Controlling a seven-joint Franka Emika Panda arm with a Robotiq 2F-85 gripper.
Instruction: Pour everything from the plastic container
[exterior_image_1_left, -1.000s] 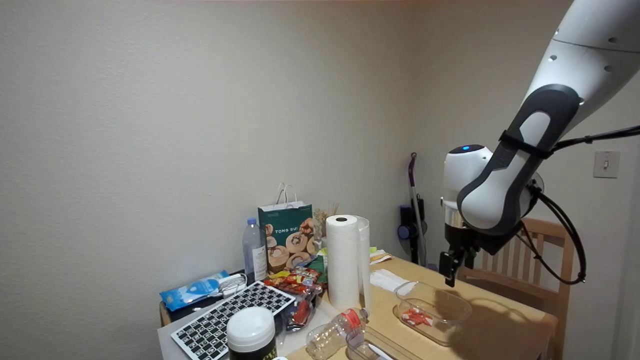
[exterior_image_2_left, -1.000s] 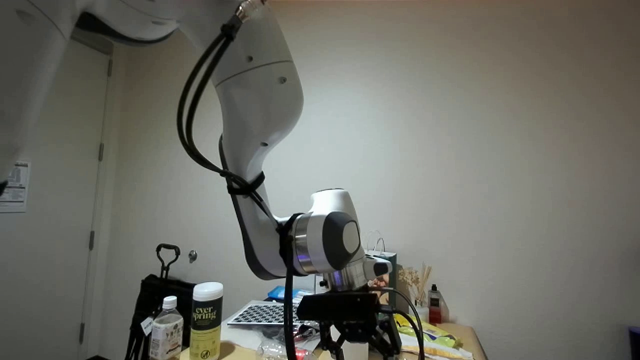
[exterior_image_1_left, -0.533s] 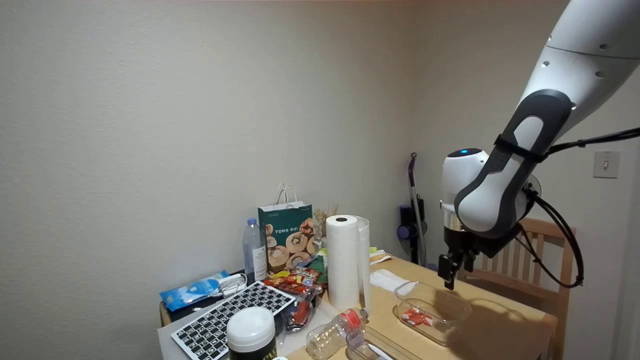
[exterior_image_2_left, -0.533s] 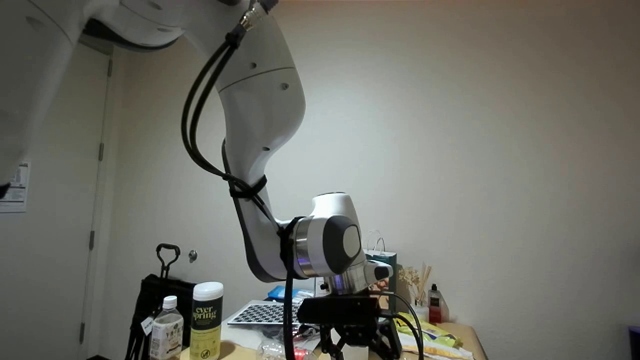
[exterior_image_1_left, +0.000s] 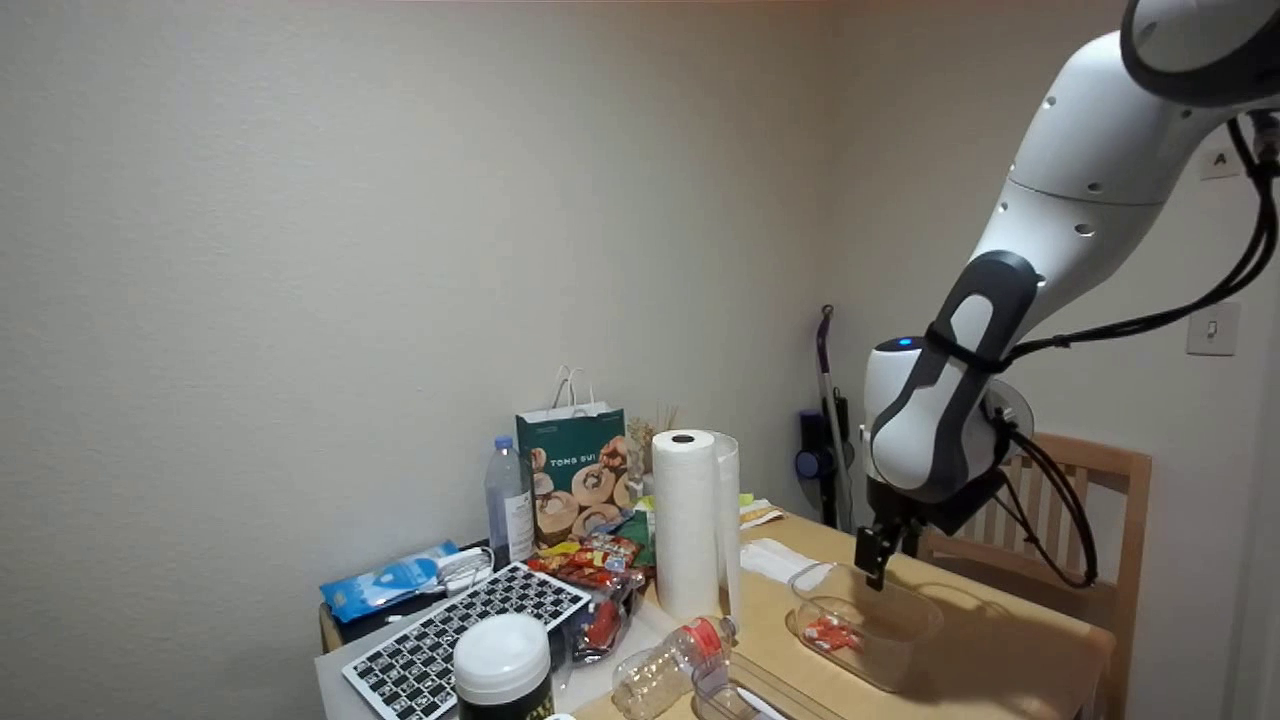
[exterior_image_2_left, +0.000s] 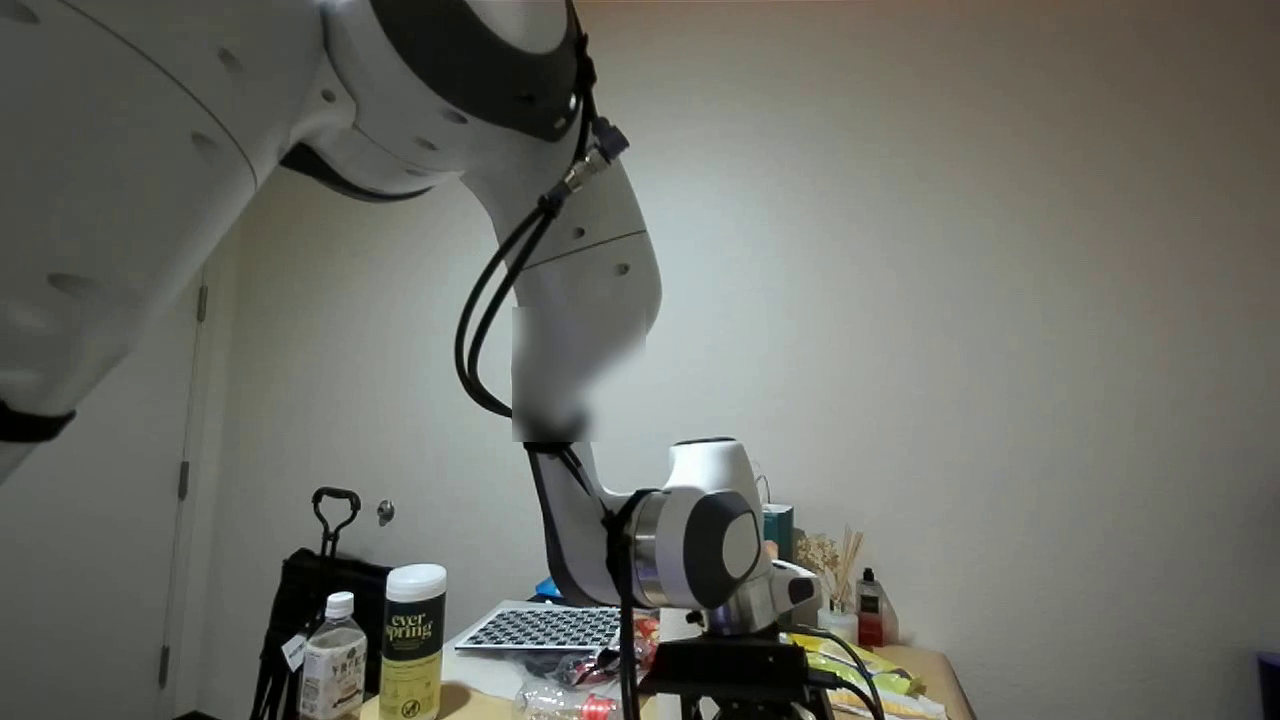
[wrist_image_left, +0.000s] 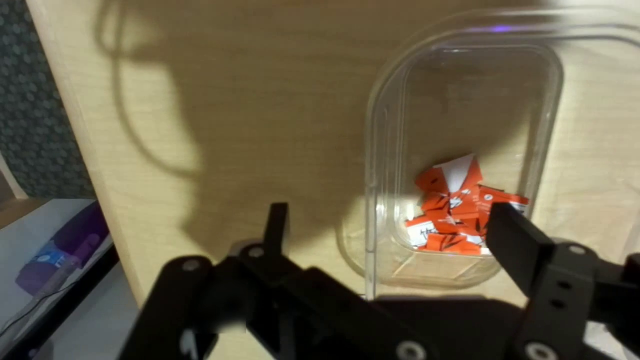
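The plastic container (exterior_image_1_left: 905, 645) is a clear, rounded rectangular tray standing upright on the table. Red-orange and white pieces (exterior_image_1_left: 832, 633) lie at one end of its floor. In the wrist view the container's side wall (wrist_image_left: 371, 200) runs between my two fingers, with the red pieces (wrist_image_left: 452, 215) near the right finger. My gripper (wrist_image_left: 387, 212) is open and empty. One fingertip shows over bare table outside the wall, the other over the container. In an exterior view my gripper (exterior_image_1_left: 890, 565) hangs at the container's far rim; I cannot tell if it touches.
A paper-towel roll (exterior_image_1_left: 685, 525) stands beside the container. A clear bottle (exterior_image_1_left: 660, 670) lies in front of it, near another clear tray (exterior_image_1_left: 760, 700). A white-lidded canister (exterior_image_1_left: 503, 660) and snack bags (exterior_image_1_left: 605, 555) are farther left. A chair (exterior_image_1_left: 1090, 490) stands behind the table edge.
The arm has reached forward and my gripper has moved lower and to the left in an exterior view, closer to the container. The container and its pieces have not moved.
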